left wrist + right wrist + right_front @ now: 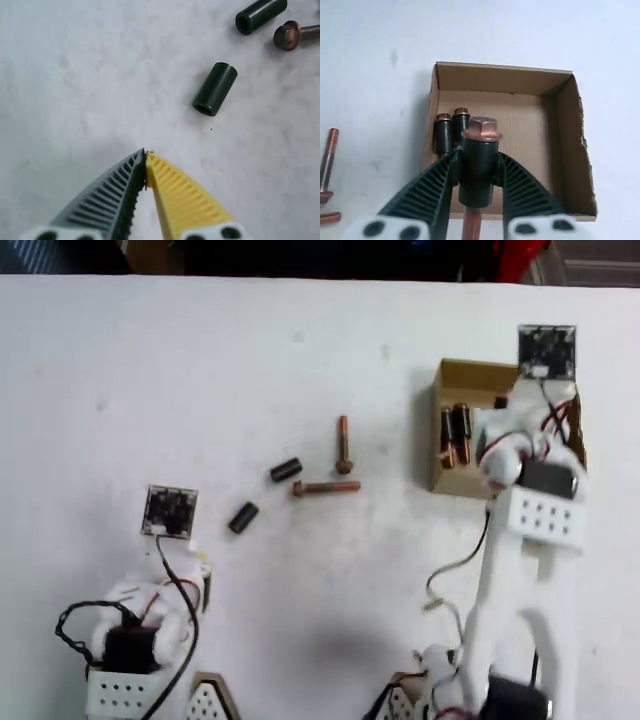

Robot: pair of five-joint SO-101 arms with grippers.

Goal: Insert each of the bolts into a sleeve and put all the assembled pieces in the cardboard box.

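Observation:
My right gripper is shut on an assembled piece, a copper bolt inside a black sleeve, held upright over the cardboard box. Two assembled pieces lie in the box by its wall, also seen from above as the assembled pieces in the box. Two loose copper bolts and two black sleeves lie mid-table. My left gripper is shut with nothing in it, a short way from the nearer sleeve. The other sleeve and a bolt head lie beyond.
The right arm stretches from the front edge to the box. The left arm stands at the front left. Cables trail beside both arms' bases.

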